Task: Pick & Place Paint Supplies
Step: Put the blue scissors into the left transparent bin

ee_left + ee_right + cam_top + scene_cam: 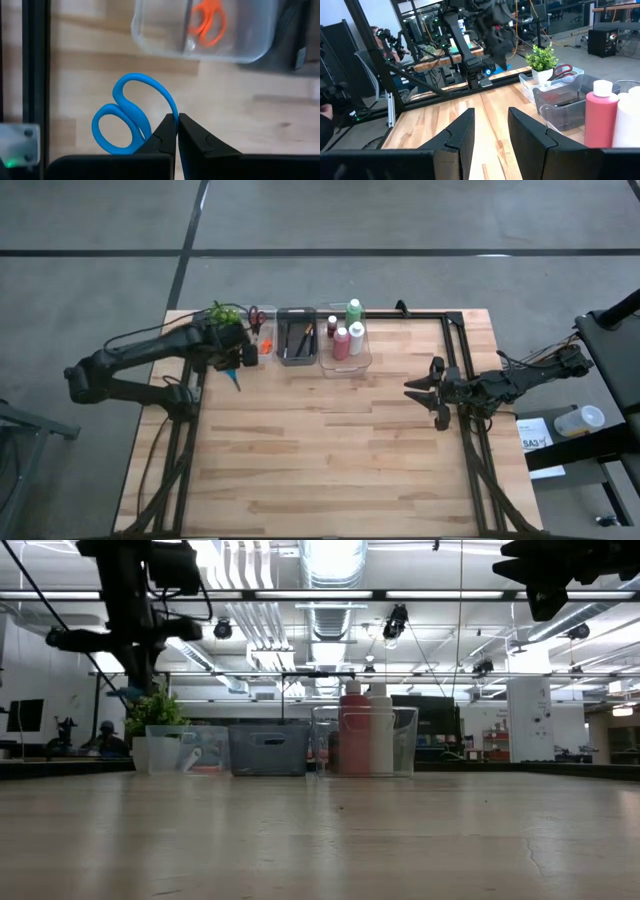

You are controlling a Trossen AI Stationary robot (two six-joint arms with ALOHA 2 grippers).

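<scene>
My left gripper [177,131] is shut on blue-handled scissors [142,79] and hovers just near of a small clear bin [150,42] that holds orange-handled scissors [216,30]. From above, that gripper [233,358] sits beside the potted plant [224,313], with the blue scissors [237,381] sticking out below it. A dark bin [296,335] holds brushes. A clear bin [345,352] holds red, white and green bottles. My right gripper [428,392] hangs open over the table's right part, touching nothing. My left gripper pinches the blue scissors between its two fingers at the outer rim of the larger handle loop [171,107]. The fingers come from above, pointing down. The scissors are lifted clear of the table; their blades stick out below the gripper, seen from above.
The three bins stand in a row along the far edge, the plant at their left end. A black frame rail [455,330] runs along the table's far and right sides. Bare wood [330,450] fills the middle and near part.
</scene>
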